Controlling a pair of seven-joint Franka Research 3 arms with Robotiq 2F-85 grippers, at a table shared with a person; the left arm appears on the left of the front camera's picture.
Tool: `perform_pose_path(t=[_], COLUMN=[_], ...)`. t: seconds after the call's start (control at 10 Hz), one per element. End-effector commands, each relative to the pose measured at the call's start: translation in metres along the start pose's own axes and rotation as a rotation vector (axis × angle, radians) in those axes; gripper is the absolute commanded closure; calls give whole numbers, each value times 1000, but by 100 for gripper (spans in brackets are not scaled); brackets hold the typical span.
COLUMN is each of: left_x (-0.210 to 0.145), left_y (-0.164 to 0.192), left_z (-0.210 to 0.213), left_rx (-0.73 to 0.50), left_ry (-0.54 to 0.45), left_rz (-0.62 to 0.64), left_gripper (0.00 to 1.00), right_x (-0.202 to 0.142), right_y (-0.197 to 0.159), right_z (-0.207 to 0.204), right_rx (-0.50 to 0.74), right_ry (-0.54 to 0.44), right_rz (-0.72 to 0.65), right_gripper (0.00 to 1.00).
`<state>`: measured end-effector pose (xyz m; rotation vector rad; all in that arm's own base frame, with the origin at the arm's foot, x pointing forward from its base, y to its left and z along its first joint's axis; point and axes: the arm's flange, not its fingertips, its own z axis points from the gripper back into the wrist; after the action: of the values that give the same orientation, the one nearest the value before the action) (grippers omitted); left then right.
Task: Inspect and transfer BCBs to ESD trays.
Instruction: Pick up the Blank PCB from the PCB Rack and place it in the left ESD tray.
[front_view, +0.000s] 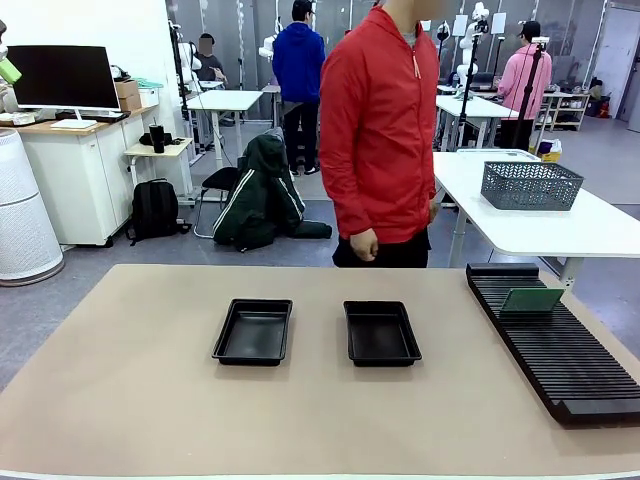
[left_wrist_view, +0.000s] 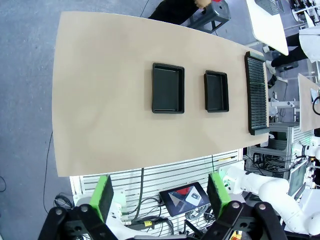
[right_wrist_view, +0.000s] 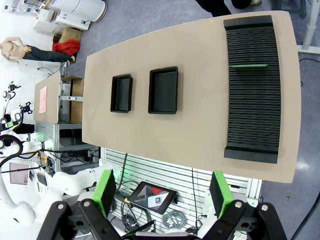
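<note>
Two black ESD trays lie side by side mid-table, the left tray (front_view: 253, 331) (left_wrist_view: 168, 88) (right_wrist_view: 121, 93) and the right tray (front_view: 381, 332) (left_wrist_view: 216, 91) (right_wrist_view: 163, 90), both with nothing in them. One green BCB (front_view: 532, 299) (right_wrist_view: 248, 65) stands on edge in a slot of the long black ribbed rack (front_view: 556, 340) (left_wrist_view: 257, 93) (right_wrist_view: 252, 87) at the table's right. My left gripper (left_wrist_view: 159, 196) hangs high over the table's near edge, open, holding nothing. Likewise my right gripper (right_wrist_view: 163, 193) is open and high above the near edge.
A person in a red jacket (front_view: 380, 130) stands at the far side of the table, hand (front_view: 364, 244) at their side. Behind to the right, a grey mesh basket (front_view: 530, 185) sits on a white table. The tan tabletop (front_view: 150, 390) is bare around the trays.
</note>
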<state>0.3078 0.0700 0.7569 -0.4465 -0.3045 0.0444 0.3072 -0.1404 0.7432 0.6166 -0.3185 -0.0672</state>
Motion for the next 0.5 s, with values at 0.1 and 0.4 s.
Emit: perform_pose_path(t=[0.1, 0.4], left_x=[-1, -1], left_y=[0, 0], left_z=[0, 0], left_rx=[0, 0], left_ry=[-2, -2], left_rz=[2, 2], left_gripper=[0, 0], right_x=[9, 34], right_y=[-4, -31], right_z=[-18, -68], right_rx=[-148, -318], right_ry=[6, 150], right_rz=[197, 522], right_gripper=[0, 0])
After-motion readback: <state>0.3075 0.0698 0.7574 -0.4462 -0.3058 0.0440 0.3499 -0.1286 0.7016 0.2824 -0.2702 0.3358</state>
